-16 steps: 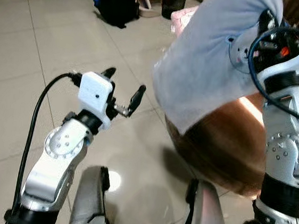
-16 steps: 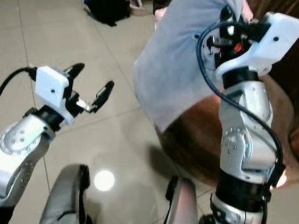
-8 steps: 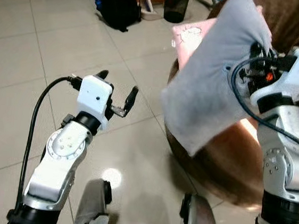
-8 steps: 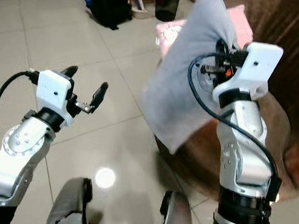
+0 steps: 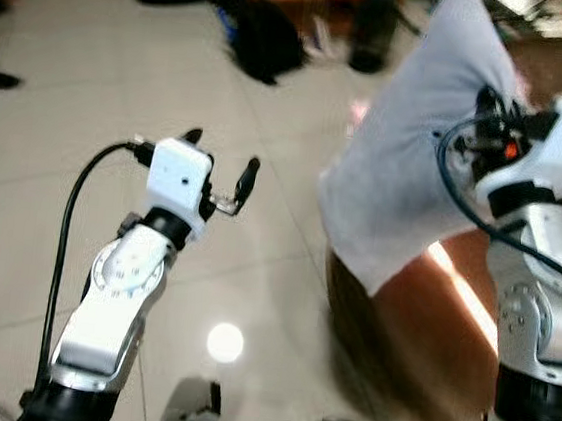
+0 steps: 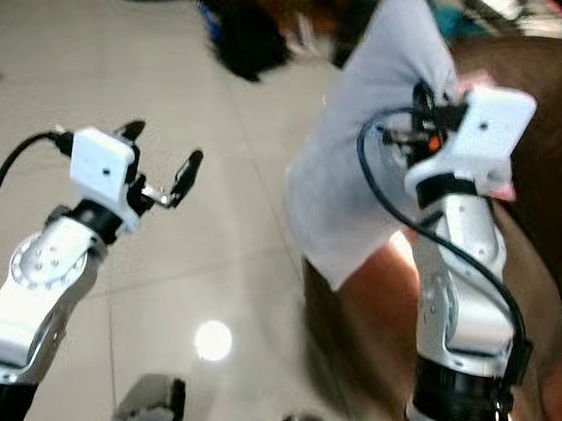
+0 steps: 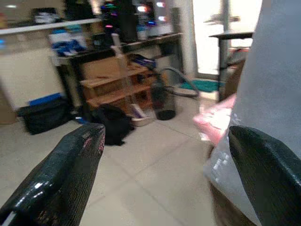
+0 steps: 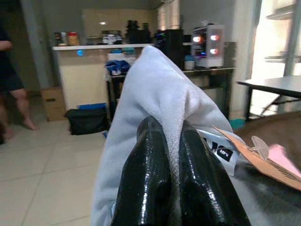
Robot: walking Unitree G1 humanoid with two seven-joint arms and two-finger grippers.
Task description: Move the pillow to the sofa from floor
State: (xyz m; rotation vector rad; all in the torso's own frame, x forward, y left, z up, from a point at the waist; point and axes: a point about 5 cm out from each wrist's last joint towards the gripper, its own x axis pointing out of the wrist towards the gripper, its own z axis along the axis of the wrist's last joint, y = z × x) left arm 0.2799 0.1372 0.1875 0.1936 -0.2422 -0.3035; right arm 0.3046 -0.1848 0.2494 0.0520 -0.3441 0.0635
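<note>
A light grey pillow hangs in the air at the right, over the front edge of the brown sofa. My right gripper is shut on the pillow's top edge, the cloth pinched between both black fingers. A pink pillow lies on the sofa behind the grey one. My left gripper is raised over the tiled floor to the left of the pillow, open and holding nothing.
A black bag lies on the floor ahead, by a dark bin and wooden shelves. A person stands at the far left by a counter. Open tiled floor lies to the left.
The camera has tilted and the picture is blurred. My right gripper still holds the grey pillow high beside the sofa. My left gripper has moved up.
</note>
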